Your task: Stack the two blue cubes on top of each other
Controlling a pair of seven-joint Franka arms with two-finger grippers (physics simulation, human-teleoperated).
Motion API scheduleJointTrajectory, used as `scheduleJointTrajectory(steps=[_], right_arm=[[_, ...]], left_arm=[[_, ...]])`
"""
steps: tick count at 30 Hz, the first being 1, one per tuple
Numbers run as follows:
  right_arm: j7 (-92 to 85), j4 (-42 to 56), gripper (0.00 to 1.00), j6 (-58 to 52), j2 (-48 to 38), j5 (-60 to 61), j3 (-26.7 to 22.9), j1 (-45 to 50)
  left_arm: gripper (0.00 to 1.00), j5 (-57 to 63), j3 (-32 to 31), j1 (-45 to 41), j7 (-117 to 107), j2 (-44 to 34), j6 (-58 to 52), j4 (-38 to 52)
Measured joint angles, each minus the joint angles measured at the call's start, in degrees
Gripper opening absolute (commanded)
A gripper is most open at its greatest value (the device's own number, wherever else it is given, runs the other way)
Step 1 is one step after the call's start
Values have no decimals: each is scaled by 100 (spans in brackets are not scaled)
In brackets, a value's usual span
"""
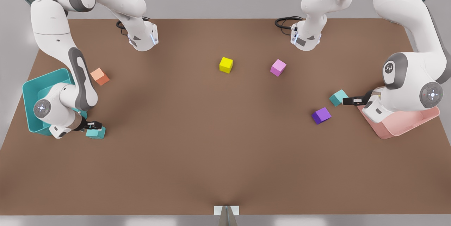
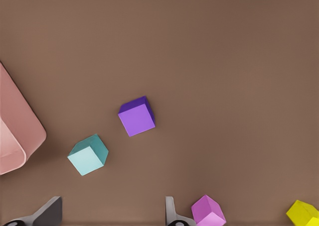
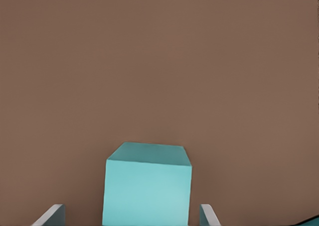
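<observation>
Cubes, on surface, well apart | my right claw (image 1: pixel 94 126) released, fingers on either side of one blue cube (image 3: pixel 147 186), beside teal bin (image 1: pixel 30 92) | my left claw (image 1: pixel 347 100) released, other blue cube (image 2: pixel 88 155) just ahead, not between fingers | right claw seems nearer to grasping

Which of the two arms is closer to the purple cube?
The left one. The left end effector sits by the blue cube beside the purple cube. The right end effector is far across the table, fingers astride the other blue cube.
</observation>
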Motion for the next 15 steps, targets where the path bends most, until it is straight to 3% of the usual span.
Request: scheduleJointTrajectory(steps=[15], right_arm=[[-87,28,100,448,558,-3,0,-58]], left_arm=[[100,0,0,0,-11,4,-88,0]])
